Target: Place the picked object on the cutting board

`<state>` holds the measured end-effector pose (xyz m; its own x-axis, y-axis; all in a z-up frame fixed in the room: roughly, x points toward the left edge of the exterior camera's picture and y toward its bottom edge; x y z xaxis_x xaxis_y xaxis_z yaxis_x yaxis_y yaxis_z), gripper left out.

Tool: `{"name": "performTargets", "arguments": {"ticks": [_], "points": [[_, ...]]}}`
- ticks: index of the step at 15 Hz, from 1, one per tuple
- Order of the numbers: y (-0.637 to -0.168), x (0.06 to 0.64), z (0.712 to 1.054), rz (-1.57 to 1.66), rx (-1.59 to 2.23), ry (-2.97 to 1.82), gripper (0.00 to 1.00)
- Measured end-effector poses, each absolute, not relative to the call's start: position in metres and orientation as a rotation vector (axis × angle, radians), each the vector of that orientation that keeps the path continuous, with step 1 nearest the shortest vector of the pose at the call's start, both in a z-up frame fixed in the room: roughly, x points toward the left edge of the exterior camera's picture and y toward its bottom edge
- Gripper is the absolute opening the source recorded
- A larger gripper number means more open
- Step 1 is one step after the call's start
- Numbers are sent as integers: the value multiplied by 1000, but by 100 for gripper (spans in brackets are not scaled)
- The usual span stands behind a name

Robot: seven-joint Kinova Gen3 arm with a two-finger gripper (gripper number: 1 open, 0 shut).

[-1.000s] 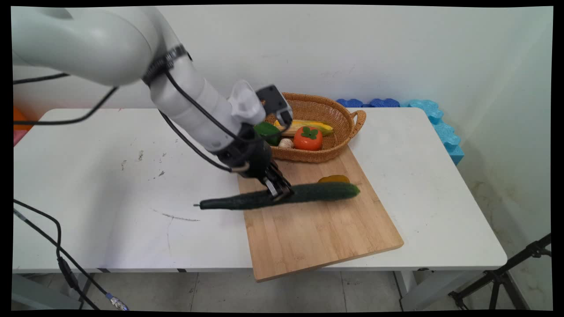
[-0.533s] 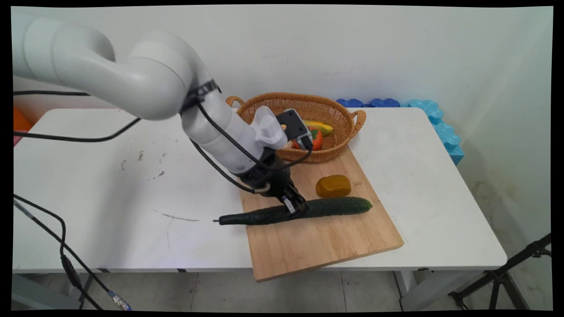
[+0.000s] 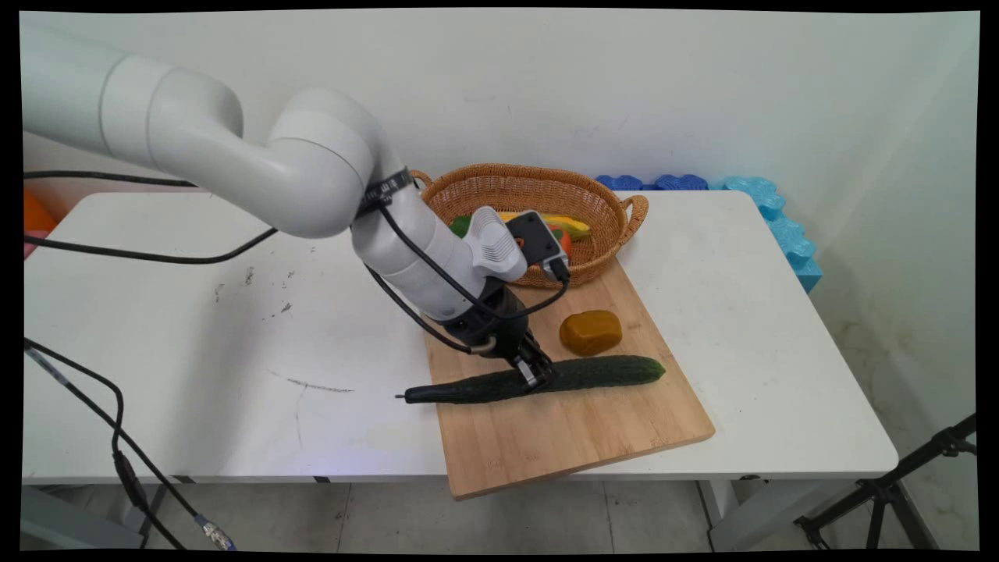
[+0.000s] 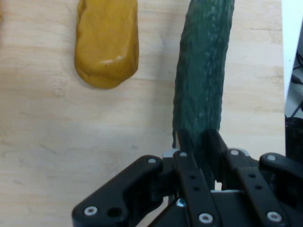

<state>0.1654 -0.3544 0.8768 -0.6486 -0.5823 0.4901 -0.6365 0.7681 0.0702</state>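
Cucumber [image 3: 538, 378] is lying along the wooden cutting board [image 3: 577, 421], and I'm seeing my gripper [image 3: 537, 373] clamping its middle between nearly closed fingers [image 4: 189, 175]; a brown potato [image 3: 591, 332] is sitting just beyond them.

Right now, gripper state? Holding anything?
Gripper: shut on the cucumber, gripping it near its middle, over the cutting board.

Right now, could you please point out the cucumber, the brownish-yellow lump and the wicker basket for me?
cucumber [image 3: 609, 371], main view, on its thick right half, clear of the gripper.
brownish-yellow lump [image 4: 107, 42], hand view, on the middle of its top.
wicker basket [image 3: 609, 204], main view, on its woven inner wall at the right.
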Motion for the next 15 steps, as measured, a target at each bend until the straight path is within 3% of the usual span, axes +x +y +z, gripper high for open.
{"name": "performTargets", "arguments": {"ticks": [7,8,15], "points": [[-358,159,865,154,903,-2472,0],[-359,159,864,154,901,-2471,100],[-356,158,875,179,847,-2457,100]]}}
